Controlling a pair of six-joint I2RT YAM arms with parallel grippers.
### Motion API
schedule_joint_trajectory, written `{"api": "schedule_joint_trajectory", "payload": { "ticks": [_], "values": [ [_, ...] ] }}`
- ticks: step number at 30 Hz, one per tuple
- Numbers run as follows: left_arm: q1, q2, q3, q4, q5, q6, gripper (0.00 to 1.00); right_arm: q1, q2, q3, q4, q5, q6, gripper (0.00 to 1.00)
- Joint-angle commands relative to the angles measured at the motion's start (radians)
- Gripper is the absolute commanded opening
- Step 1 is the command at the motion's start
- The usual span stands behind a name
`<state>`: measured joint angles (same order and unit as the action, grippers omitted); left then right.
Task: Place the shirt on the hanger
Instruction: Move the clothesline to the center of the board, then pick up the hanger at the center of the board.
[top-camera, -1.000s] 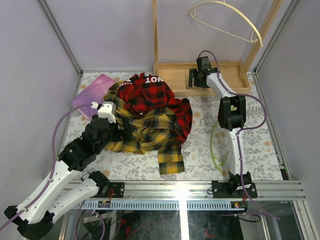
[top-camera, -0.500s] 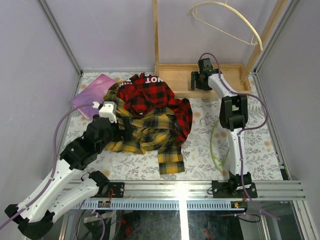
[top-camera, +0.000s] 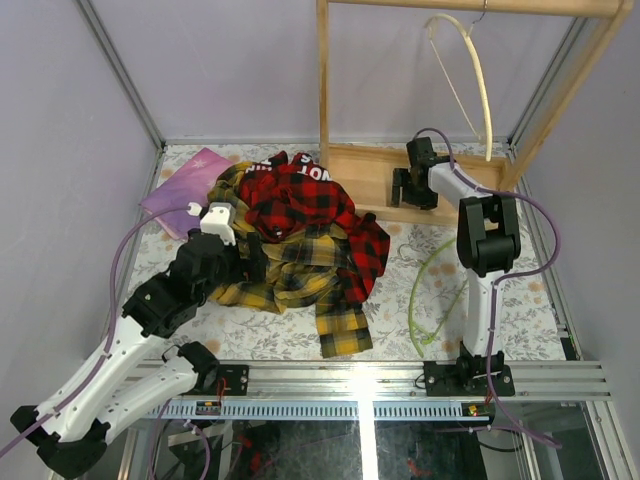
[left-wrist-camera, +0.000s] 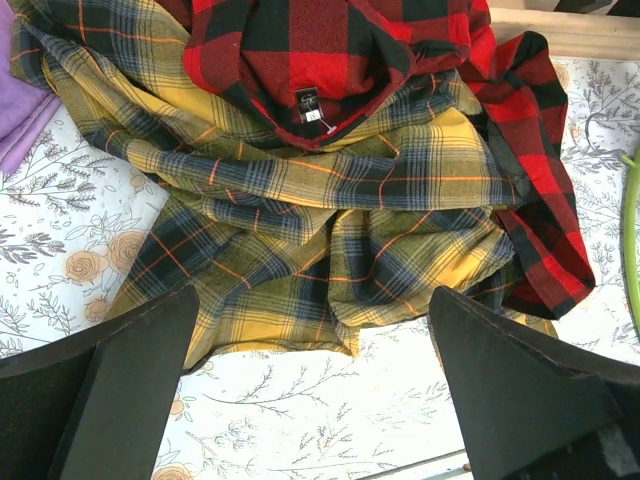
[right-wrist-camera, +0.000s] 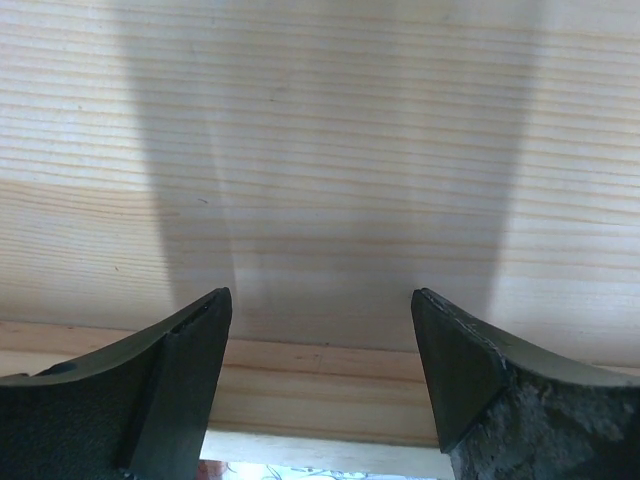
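Wooden rack (top-camera: 372, 172) has tipped and shifted frame-right in the last second, with the right gripper (top-camera: 413, 182) wide and empty over its base; hanger (top-camera: 415, 295) lies lower right, shirt (top-camera: 290, 278) heaped centre-left before the wide-open left gripper (left-wrist-camera: 313, 295), neither yet grasped.

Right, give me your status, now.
Both grippers open, empty: left gripper over shirt, right gripper at wooden rack base. Hanger flat on table. Red plaid garment lying on shirt.
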<state>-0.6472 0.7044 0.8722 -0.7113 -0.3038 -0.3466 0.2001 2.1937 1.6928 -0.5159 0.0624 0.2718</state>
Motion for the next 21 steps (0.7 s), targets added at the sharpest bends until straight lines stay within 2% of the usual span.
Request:
{"api": "schedule_joint_trajectory", "payload": {
  "ticks": [1,5,9,15,21],
  "values": [
    [0.004,0.013,-0.006,0.046,-0.011,-0.005,1.00,0.007,-0.084,0.002,-0.111,0.024,-0.064,0.80],
    [0.004,0.042,0.010,0.039,-0.021,-0.005,1.00,0.006,-0.198,0.043,-0.048,0.027,-0.067,0.81],
    [0.005,0.101,0.061,0.012,-0.065,-0.033,1.00,0.007,-0.293,0.002,0.020,-0.052,-0.051,0.82],
    [0.004,0.179,0.116,0.053,-0.046,-0.103,1.00,0.023,-0.444,-0.273,0.176,-0.134,0.035,0.82],
    [0.009,0.257,0.108,0.106,-0.040,-0.164,1.00,0.039,-0.648,-0.565,0.326,-0.156,0.127,0.82]
  ]
}}
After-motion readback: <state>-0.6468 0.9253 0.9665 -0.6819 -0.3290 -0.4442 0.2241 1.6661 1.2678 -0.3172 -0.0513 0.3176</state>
